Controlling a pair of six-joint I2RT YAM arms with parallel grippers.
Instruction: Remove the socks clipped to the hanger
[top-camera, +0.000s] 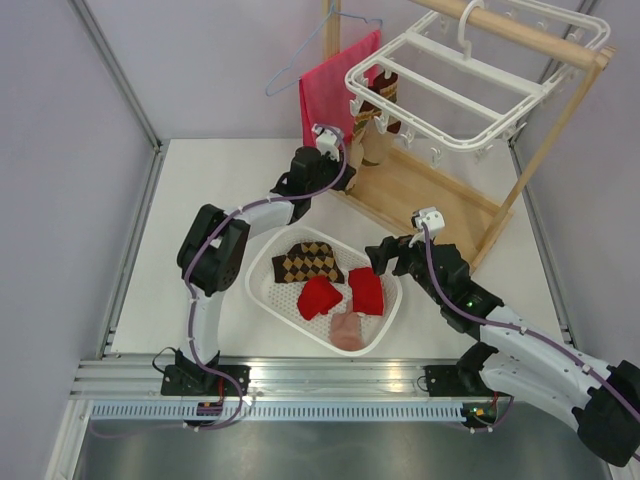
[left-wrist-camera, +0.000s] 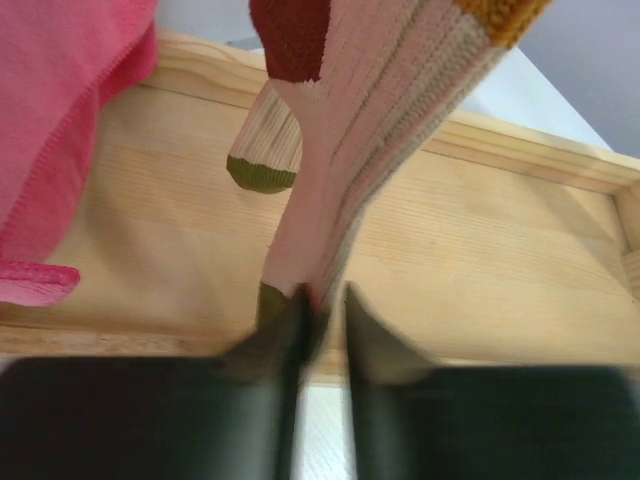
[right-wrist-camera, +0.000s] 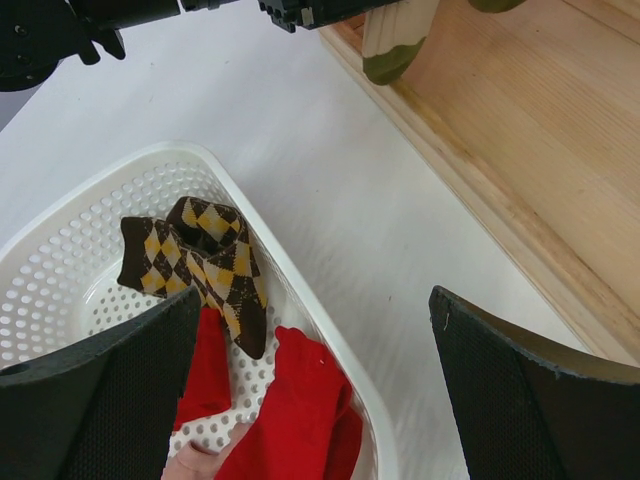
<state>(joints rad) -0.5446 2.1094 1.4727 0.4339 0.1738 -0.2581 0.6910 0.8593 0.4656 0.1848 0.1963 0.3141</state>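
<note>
Pinching the low end of the striped sock, the left gripper sits at its 6 o'clock, long axis rising toward 12, apparently clipped to the hanger, while the right gripper, spread wide, hovers farther off over the basket.

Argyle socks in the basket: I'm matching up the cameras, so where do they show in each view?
Top external: argyle socks lie near centre, in the basket's far-left part.
Left wrist: not in view.
Right wrist: the socks are left of centre, inside the basket.
Shared landmark: the wooden stand base, seen in all three.
</note>
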